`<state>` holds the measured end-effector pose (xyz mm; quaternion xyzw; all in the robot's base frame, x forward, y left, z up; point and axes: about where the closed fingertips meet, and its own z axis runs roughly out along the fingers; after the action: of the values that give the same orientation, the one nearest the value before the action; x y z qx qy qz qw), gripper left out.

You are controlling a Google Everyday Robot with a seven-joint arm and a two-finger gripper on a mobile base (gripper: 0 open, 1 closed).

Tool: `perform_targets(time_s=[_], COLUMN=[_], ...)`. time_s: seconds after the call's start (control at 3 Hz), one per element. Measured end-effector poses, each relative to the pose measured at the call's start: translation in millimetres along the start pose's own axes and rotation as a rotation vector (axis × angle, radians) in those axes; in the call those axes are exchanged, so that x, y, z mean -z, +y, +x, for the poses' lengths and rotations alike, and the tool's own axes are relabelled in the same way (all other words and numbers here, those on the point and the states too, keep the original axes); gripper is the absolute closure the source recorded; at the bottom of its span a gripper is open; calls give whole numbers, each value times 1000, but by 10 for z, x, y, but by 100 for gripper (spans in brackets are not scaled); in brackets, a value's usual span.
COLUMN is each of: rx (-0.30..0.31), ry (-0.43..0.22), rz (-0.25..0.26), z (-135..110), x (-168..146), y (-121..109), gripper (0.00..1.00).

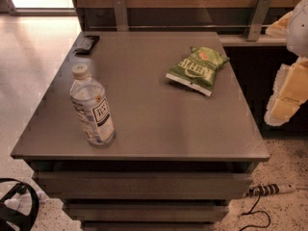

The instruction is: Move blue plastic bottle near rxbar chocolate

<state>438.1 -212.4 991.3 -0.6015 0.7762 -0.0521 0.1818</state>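
Observation:
The blue plastic bottle (92,109) stands upright near the table's front left corner; it is clear and bluish, with a pale cap and a white label with dark print. The rxbar chocolate (87,44), a small flat dark wrapper, lies at the table's far left corner, well behind the bottle. My gripper (287,97) shows as white and pale yellow parts at the right edge of the view. It is off the table's right side, far from both the bottle and the bar, and it holds nothing that I can see.
A green chip bag (197,69) lies on the grey table (144,129) at the back right. A wooden wall with metal brackets rises behind the table. A power strip (269,189) and cable lie on the floor at right. A black object (14,208) sits at lower left.

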Motion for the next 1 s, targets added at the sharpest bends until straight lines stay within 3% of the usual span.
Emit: perform_targets(time_s=[0.33,0.67,1.0], rx=[0,1,2], ry=[0,-82,-249], rz=[0,-34,-98], z=[0,-43,-206], x=[0,-67,-212], y=[0,19,117], gripper=[0,0,0])
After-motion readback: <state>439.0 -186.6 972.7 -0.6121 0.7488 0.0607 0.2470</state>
